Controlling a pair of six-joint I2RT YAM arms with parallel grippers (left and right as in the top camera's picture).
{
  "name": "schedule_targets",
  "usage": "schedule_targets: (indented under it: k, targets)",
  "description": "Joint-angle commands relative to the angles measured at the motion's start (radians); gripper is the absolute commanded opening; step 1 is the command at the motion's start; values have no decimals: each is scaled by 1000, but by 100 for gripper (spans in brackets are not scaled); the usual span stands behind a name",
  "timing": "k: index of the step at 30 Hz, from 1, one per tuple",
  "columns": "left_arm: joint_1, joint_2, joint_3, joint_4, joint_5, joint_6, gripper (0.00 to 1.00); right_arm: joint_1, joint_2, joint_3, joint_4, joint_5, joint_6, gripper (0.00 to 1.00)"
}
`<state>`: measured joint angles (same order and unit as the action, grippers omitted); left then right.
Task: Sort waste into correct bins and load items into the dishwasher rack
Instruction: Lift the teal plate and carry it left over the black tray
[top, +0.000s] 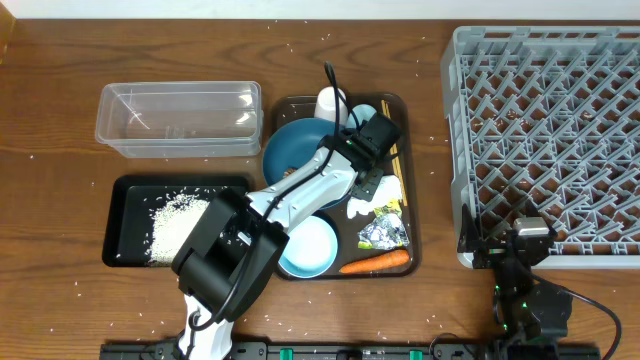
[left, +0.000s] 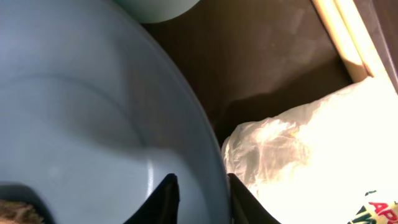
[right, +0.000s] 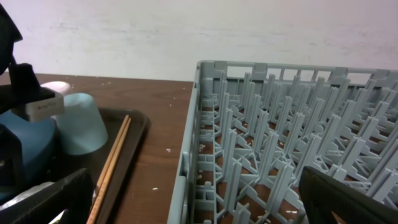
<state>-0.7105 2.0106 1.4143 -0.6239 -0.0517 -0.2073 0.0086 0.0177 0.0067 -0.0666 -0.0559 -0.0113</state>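
- The large square grey plastic rack (top: 545, 140) fills the table's 3 o'clock side. The right gripper (top: 522, 245) sits at the rack's 6 o'clock edge, its fingers spread wide with nothing between them.
- The large brown serving tray (top: 350, 240) lies at the centre of the table.
- The shallow black rectangular tray (top: 125, 220), at 8 o'clock, holds a heap of white rice grains (top: 180, 225).
- The clear rectangular plastic tub (top: 178, 118) stands at 10 o'clock, just beyond the black tray.
- The round dark-blue plate (top: 295, 150) lies in the brown tray's 11 o'clock part. The left gripper (left: 202, 196) is closed on the plate's rim at its 3 o'clock side, one finger inside the rim and one outside.
- The pale blue-white bowl (top: 310, 248) sits at the brown tray's 7 o'clock.
- The small white cup (top: 332, 103) and small light-blue cup (top: 362, 113) stand side by side at the tray's 12 o'clock.
- The thin wooden chopsticks (top: 397, 165) lie along the tray's 3 o'clock edge.
- The orange carrot (top: 375, 262) lies at the tray's 5 o'clock.
- The crinkled silver foil (top: 383, 234) is just at 12 o'clock of the carrot.
- The crumpled white plastic wrapper and small green-yellow wrapper (top: 390, 207) lie beyond the foil.
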Motion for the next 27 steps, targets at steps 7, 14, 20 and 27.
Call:
schedule_targets:
  k: [7, 14, 20, 27]
  targets:
    - [-15, -18, 15, -6, -9, 5, 6, -8, -3, -1, -4, -1, -2, 99]
    - [-49, -103, 15, -15, -9, 4, 6, -8, -3, -1, -4, -1, -2, 99]
    - [-61, -211, 15, -58, -9, -66, 6, -8, -3, -1, -4, -1, -2, 99]
    - [-58, -375, 15, -169, -9, -184, 6, -8, -3, -1, -4, -1, -2, 99]
